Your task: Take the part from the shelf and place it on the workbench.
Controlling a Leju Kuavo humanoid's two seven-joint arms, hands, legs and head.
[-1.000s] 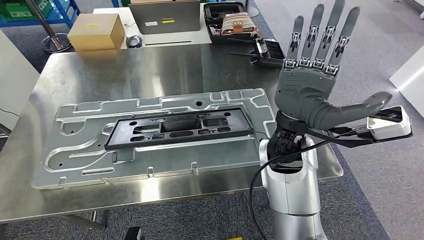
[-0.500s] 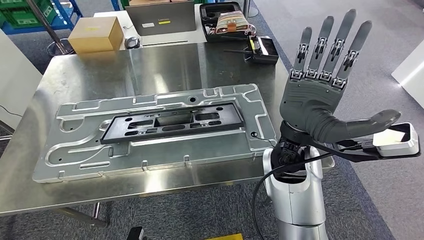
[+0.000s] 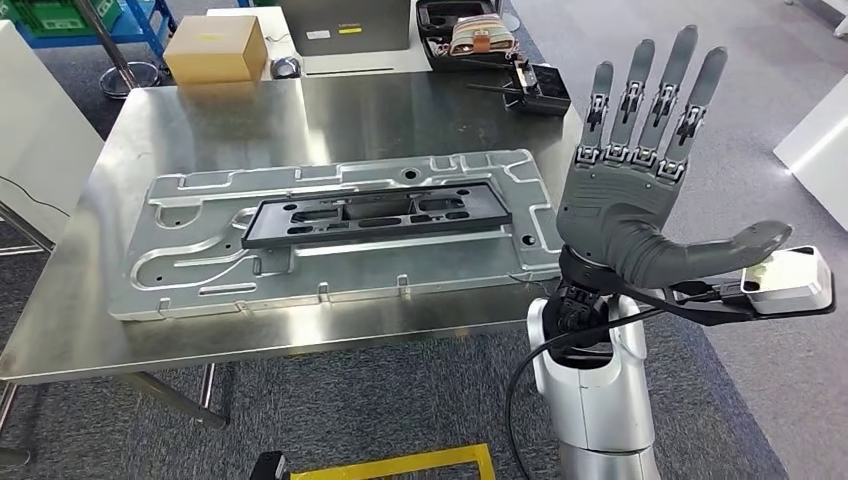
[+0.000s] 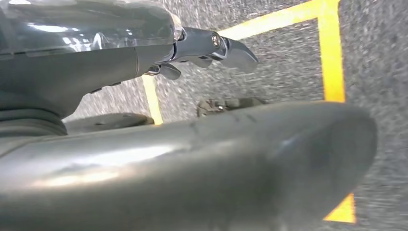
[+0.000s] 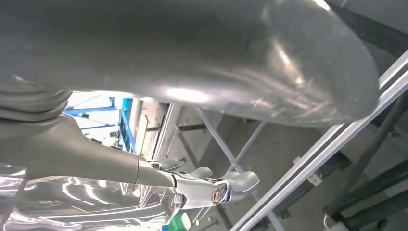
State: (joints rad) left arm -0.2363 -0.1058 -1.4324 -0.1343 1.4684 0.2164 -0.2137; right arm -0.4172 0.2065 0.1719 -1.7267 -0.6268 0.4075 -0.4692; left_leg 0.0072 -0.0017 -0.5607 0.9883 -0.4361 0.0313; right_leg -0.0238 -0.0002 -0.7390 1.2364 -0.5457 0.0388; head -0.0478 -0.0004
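The part, a long black plastic frame (image 3: 375, 213), lies flat on a machined aluminium plate (image 3: 200, 270) on the steel workbench (image 3: 300, 110). My right hand (image 3: 625, 200) is raised upright beside the bench's right end, palm flat, fingers spread, thumb out to the side, holding nothing. It stands to the right of the part and touches neither part nor plate. In the right wrist view the right hand (image 5: 192, 62) has its fingers (image 5: 216, 187) extended and bare. My left hand (image 4: 192, 159) hangs over grey floor, its fingers (image 4: 207, 48) stretched out around nothing.
At the bench's far side sit a cardboard box (image 3: 215, 48), a grey laptop (image 3: 345, 22), an open black case (image 3: 470, 35) and a black controller (image 3: 540, 85). A white panel (image 3: 40, 150) stands at the left. Yellow floor tape (image 3: 400, 465) runs below me.
The whole picture has shifted, so the camera has moved: the bench now sits higher and further right in view. My right hand stays raised and spread. The part has not moved on the plate.
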